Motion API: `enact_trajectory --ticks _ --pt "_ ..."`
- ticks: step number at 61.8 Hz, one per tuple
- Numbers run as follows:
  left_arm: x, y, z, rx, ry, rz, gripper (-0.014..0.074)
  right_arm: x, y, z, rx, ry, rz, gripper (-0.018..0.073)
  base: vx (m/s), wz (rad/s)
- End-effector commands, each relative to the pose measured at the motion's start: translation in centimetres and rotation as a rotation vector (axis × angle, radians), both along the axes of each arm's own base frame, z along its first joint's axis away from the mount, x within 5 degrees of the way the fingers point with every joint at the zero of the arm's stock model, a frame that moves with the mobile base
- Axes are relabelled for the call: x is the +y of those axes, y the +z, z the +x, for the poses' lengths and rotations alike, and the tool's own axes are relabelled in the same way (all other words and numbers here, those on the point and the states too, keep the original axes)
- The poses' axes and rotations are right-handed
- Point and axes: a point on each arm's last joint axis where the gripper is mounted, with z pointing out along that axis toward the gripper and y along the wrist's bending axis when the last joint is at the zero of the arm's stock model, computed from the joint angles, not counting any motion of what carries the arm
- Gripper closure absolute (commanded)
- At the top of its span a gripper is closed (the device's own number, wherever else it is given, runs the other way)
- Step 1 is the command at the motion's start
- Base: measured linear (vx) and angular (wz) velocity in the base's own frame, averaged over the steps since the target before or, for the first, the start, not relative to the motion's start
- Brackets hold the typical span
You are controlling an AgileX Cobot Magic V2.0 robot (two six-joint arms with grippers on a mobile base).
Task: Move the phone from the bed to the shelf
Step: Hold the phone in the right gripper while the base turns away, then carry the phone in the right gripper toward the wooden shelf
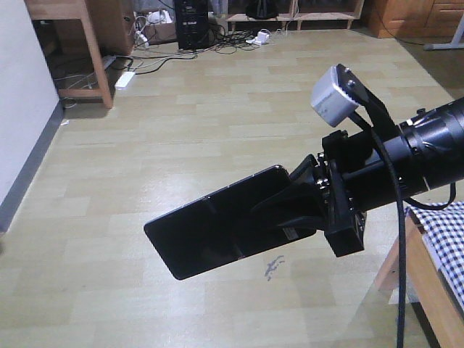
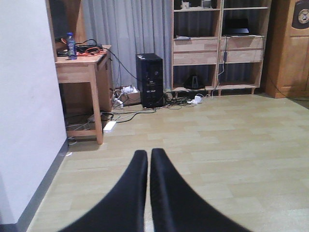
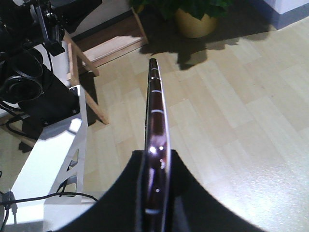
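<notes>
Exterior front-facing view: phone (image 1: 205,232) held above pale wood-plank floor (image 1: 217,109).

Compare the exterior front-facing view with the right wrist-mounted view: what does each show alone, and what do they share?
Only the front view: the phone showing its broad black face, a corner of the checked bed, and a black computer tower. Only the wrist view: the phone edge-on, its pinkish rim showing, and a potted plant. Both: the right gripper shut on the phone above the pale wood floor.
</notes>
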Motion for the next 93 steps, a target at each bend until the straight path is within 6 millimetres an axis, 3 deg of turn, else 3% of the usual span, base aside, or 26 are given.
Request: enact_trajectory --ticks 1,93 --pt "-0.02 1.54 -0.20 -0.104 -0.004 -0.017 0.0595 0.09 1.94 -1.18 -0.006 0.044 0.079 0.0561 0.33 -0.11" --pt "-0.02 1.54 -0.20 -0.104 -0.004 -0.017 0.0595 0.09 1.94 -1.19 -0.006 0.044 0.079 0.0561 0.39 -0.09"
